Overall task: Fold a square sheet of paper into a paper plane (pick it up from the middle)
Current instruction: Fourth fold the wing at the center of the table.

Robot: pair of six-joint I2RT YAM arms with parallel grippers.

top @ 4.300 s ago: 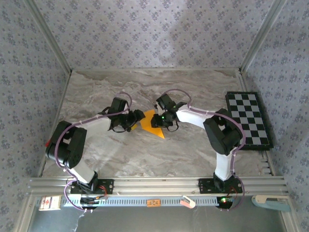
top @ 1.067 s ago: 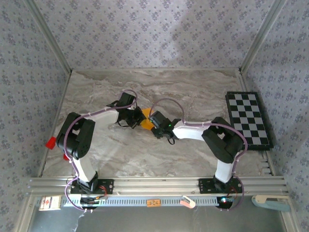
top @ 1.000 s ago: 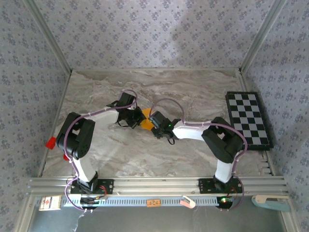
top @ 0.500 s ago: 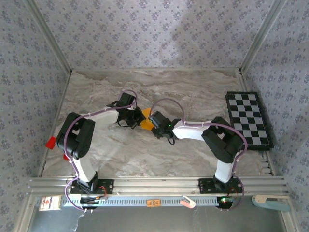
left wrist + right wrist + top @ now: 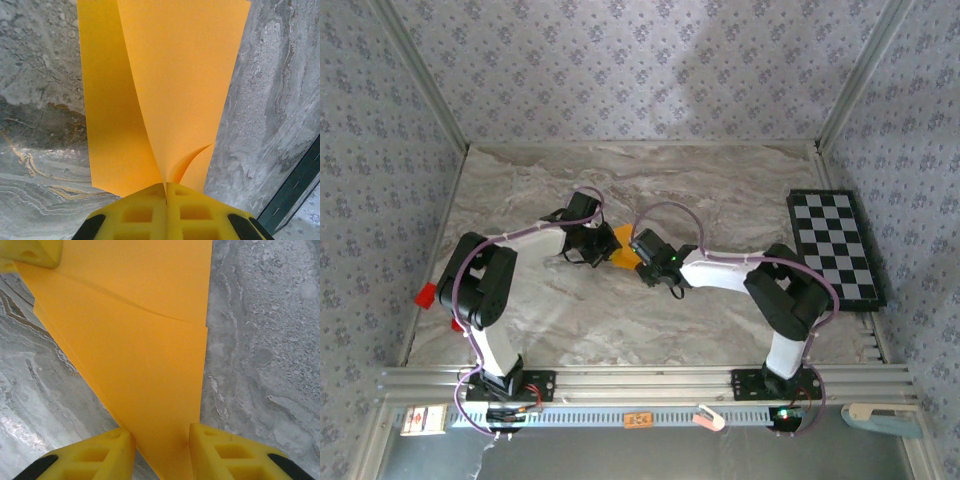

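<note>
The square sheet of paper (image 5: 619,251), orange-yellow and folded, sits mid-table between my two grippers. My left gripper (image 5: 604,244) is shut on its edge. In the left wrist view the paper (image 5: 165,75) rises out of the closed yellow jaws of the left gripper (image 5: 166,187) in two layers that spread apart. My right gripper (image 5: 637,260) is open. In the right wrist view its fingers stand on either side of the narrow end of the paper (image 5: 140,340), which lies flat on the marble with a crease across it; the right gripper (image 5: 162,440) is not pinching it. The left gripper's fingertip (image 5: 30,252) shows at the top left.
A black-and-white checkerboard (image 5: 833,245) lies at the table's right edge. A small red block (image 5: 424,294) sits by the left arm's elbow. Patterned walls close in three sides, and a metal rail (image 5: 640,382) runs along the front.
Since the oldest frame both grippers have closed in on each other and much less of the paper shows from above. Over the last second only the right arm's elbow shifted slightly.
</note>
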